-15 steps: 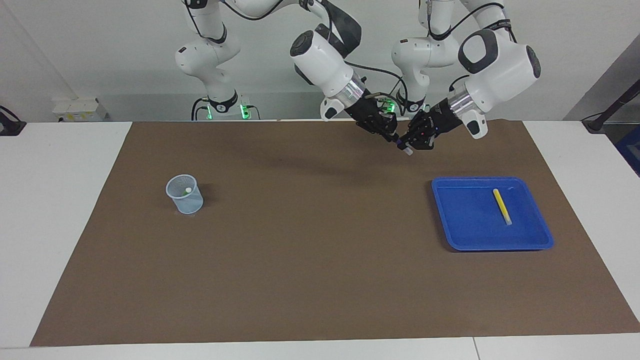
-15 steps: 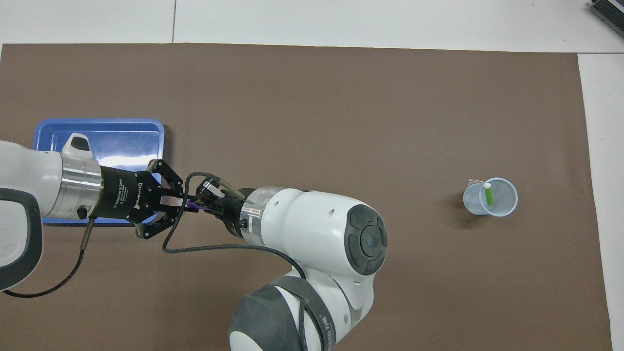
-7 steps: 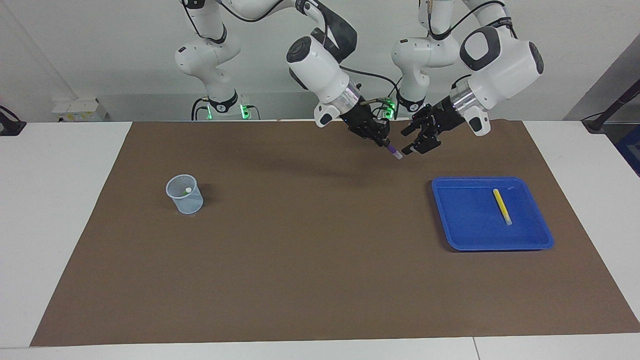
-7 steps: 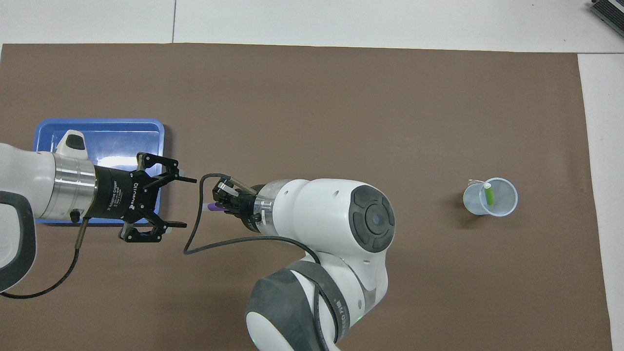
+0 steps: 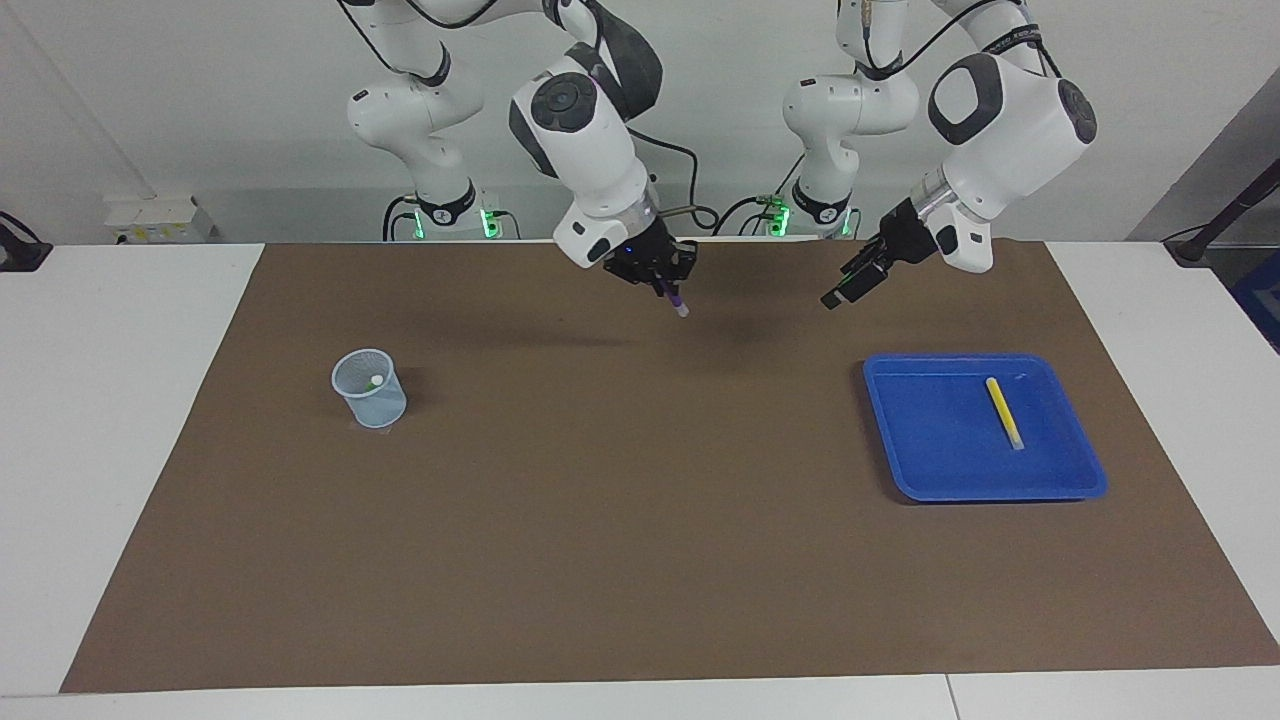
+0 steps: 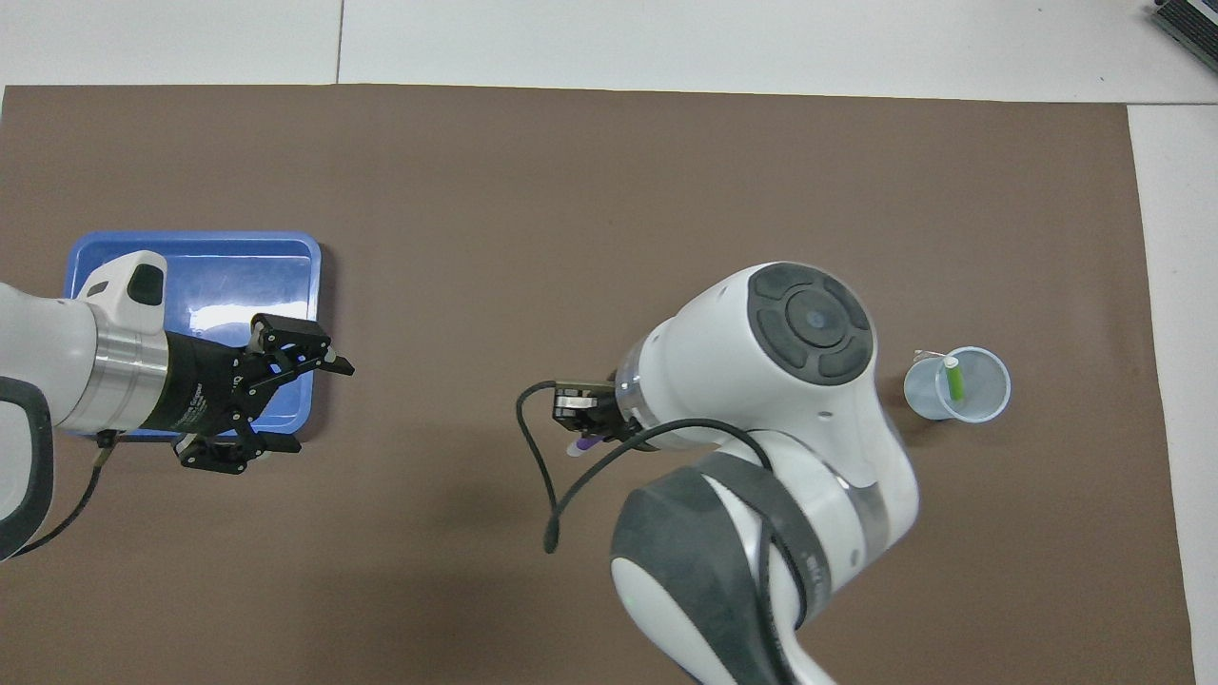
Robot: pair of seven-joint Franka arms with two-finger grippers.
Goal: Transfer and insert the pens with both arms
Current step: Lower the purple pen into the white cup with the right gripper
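My right gripper (image 5: pixel 662 283) is shut on the purple pen (image 5: pixel 677 303), which hangs cap end down over the mat's middle; both also show in the overhead view, the gripper (image 6: pixel 585 430) and the pen (image 6: pixel 580 444). My left gripper (image 5: pixel 838 293) is open and empty in the air beside the blue tray; in the overhead view (image 6: pixel 312 404) it is over the tray's edge. The yellow pen (image 5: pixel 1003 412) lies in the blue tray (image 5: pixel 930 430); in the overhead view my left arm hides it. The green pen (image 6: pixel 953 381) stands in the pale cup (image 6: pixel 990 404).
The pale translucent cup (image 5: pixel 372 405) stands on the brown mat (image 5: pixel 640 520) toward the right arm's end. The blue tray (image 6: pixel 247 266) lies toward the left arm's end. White table borders the mat.
My left gripper opened, let go of the purple pen and drew back toward the tray. My right gripper carried the purple pen away toward the cup's end of the table.
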